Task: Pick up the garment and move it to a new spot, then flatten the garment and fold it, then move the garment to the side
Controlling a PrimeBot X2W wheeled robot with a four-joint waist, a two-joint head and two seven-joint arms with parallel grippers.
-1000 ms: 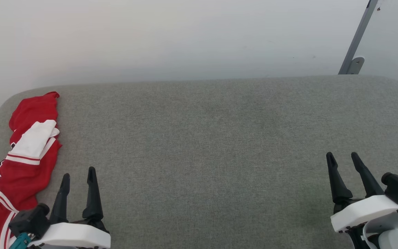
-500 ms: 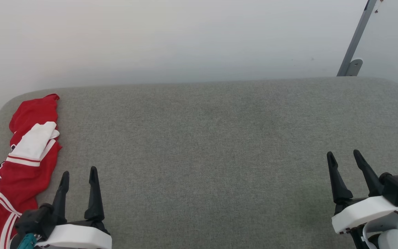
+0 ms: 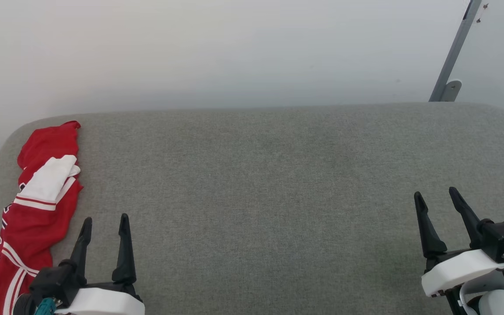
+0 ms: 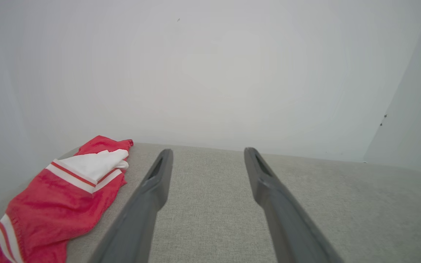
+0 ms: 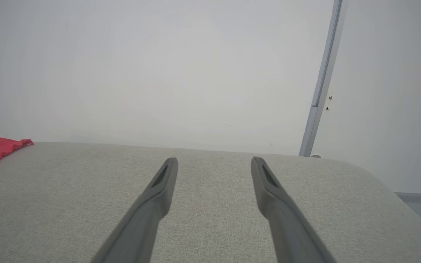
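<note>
The left end effector (image 3: 105, 217) and right end effector (image 3: 435, 191) stand apart, empty; the left one should pinch the garment (image 3: 37, 218) at a thick fold.

- The garment (image 3: 33, 214) lies on the table (image 3: 278, 175) at 9 o'clock.
- The left gripper (image 3: 105, 220) sits at 7 o'clock, just beside it.
- The right gripper (image 3: 435, 192) sits at 5 o'clock, well apart.

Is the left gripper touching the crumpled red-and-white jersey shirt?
Apart. Left wrist view: grey fabric cushion shows between the left gripper and the red-and-white jersey shirt.
</note>
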